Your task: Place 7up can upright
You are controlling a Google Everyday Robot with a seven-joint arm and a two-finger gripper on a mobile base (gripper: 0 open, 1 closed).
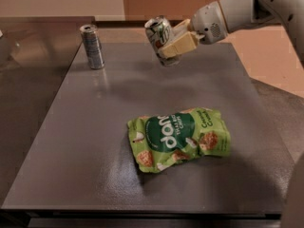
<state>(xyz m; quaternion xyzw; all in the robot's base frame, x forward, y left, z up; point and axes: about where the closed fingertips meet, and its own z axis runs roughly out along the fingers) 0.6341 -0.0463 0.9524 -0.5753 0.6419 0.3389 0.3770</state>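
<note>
The 7up can (159,34), silver with green and white markings and a shiny top, is held in the air above the far middle of the grey table (95,127). It leans clearly to the left, not yet upright. My gripper (172,42) comes in from the upper right and is shut on the can, its tan fingers (179,44) clamped across the can's lower right side. The can is clear of the table surface.
A taller, slim dark silver can (92,46) stands upright at the table's far left. A green chip bag (179,137) lies flat in the right middle of the table. My white arm (237,11) spans the upper right. A steel counter (28,56) adjoins on the left.
</note>
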